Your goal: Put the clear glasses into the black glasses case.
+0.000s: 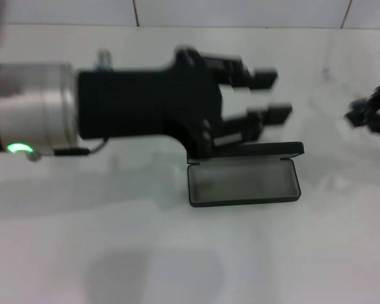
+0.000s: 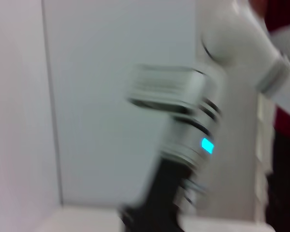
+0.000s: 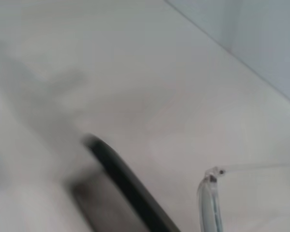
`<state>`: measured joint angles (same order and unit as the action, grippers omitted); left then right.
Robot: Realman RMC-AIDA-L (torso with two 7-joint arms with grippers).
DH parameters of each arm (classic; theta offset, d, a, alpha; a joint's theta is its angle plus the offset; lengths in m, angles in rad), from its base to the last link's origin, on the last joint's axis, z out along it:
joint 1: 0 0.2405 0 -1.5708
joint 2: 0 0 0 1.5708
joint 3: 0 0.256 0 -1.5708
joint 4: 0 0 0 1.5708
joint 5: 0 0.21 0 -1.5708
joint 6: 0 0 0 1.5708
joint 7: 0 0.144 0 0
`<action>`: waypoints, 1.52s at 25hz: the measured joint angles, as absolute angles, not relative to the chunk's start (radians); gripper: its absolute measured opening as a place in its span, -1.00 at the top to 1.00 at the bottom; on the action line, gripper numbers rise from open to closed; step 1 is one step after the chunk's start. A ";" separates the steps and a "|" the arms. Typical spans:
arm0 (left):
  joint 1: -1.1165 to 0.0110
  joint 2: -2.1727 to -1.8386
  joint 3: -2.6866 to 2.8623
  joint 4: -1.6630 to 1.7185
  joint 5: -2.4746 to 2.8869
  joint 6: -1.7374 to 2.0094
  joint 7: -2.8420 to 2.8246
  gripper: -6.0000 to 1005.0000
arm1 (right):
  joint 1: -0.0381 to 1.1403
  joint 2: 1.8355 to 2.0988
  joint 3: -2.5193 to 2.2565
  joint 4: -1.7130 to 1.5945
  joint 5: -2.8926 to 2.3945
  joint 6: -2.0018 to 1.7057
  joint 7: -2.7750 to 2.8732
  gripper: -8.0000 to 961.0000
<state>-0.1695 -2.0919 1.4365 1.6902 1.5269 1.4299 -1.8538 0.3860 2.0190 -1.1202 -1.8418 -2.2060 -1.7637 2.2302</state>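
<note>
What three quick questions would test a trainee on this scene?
1. True or false: the case lies open.
2. Which arm's gripper hangs open near the case's lid: A left, B right?
3. Are the glasses in the case yet?

Key: 1 true; 2 A; 3 no, they are outside it.

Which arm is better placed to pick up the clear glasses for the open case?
Neither needs to: the right gripper already holds the clear glasses, above the table. The left gripper hovers open above the case.
</note>
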 joint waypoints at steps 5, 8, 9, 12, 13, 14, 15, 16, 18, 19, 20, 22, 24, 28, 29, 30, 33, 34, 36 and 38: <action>-0.165 -2.091 1.373 1.644 1.300 1.435 -1.766 0.21 | 0.282 2.022 -1.144 -1.823 -1.883 -1.777 1.991 0.74; -0.171 -2.090 1.366 1.589 1.163 1.469 -1.681 0.21 | 0.254 2.024 -1.194 -1.771 -1.746 -1.785 1.830 0.74; -0.174 -2.090 1.366 1.574 1.139 1.480 -1.668 0.21 | 0.253 2.024 -1.214 -1.747 -1.720 -1.786 1.784 0.74; -0.195 -2.090 1.364 1.494 1.056 1.525 -1.617 0.42 | 0.252 2.024 -1.264 -1.683 -1.664 -1.779 1.655 0.74; -0.202 -2.090 1.364 1.471 1.044 1.534 -1.610 0.49 | 0.253 2.023 -1.276 -1.665 -1.646 -1.776 1.619 0.74; -0.210 -2.090 1.363 1.447 1.035 1.543 -1.604 0.56 | 0.253 2.023 -1.283 -1.648 -1.621 -1.775 1.583 0.74; -0.217 -2.090 1.362 1.424 1.026 1.550 -1.598 0.63 | 0.254 2.023 -1.288 -1.629 -1.594 -1.775 1.552 0.74; -0.221 -2.091 1.359 1.403 1.019 1.555 -1.592 0.64 | 0.256 2.023 -1.291 -1.610 -1.563 -1.776 1.520 0.74; -0.230 -2.091 1.352 1.361 1.009 1.569 -1.577 0.65 | 0.260 2.023 -1.288 -1.573 -1.499 -1.775 1.468 0.74; -0.234 -2.091 1.348 1.342 1.004 1.577 -1.569 0.66 | 0.262 2.022 -1.283 -1.556 -1.468 -1.776 1.447 0.74; -0.239 -2.091 1.346 1.317 1.000 1.589 -1.558 0.67 | 0.264 2.020 -1.279 -1.545 -1.445 -1.777 1.430 0.74; -0.251 -2.091 1.343 1.272 0.995 1.607 -1.539 0.68 | 0.270 2.019 -1.270 -1.525 -1.405 -1.780 1.399 0.74; -0.263 -2.091 1.339 1.236 0.993 1.624 -1.524 0.70 | 0.275 2.019 -1.263 -1.515 -1.383 -1.780 1.376 0.74; -0.286 -2.091 1.335 1.182 0.992 1.637 -1.515 0.75 | 0.293 2.019 -1.260 -1.510 -1.375 -1.775 1.367 0.74; -0.292 -2.091 1.335 1.174 0.994 1.638 -1.514 0.77 | 0.296 2.018 -1.260 -1.508 -1.375 -1.774 1.367 0.74; -0.297 -2.091 1.335 1.168 0.997 1.640 -1.514 0.78 | 0.300 2.018 -1.260 -1.505 -1.375 -1.774 1.367 0.74; -0.310 -2.090 1.336 1.148 1.002 1.654 -1.514 0.81 | 0.308 2.018 -1.259 -1.495 -1.374 -1.774 1.366 0.74; -0.314 -2.088 1.336 1.140 1.007 1.661 -1.514 0.82 | 0.312 2.019 -1.257 -1.488 -1.374 -1.774 1.366 0.74; -0.317 -2.087 1.336 1.137 1.012 1.663 -1.514 0.82 | 0.319 2.019 -1.253 -1.477 -1.374 -1.774 1.366 0.74; -0.322 -2.086 1.339 1.135 1.028 1.665 -1.514 0.82 | 0.323 2.019 -1.250 -1.468 -1.374 -1.774 1.366 0.74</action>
<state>-0.3216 -2.0863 1.3390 1.1351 1.0275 1.6646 -1.5140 0.3226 2.0187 -1.2502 -1.4684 -1.3735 -1.7738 1.3657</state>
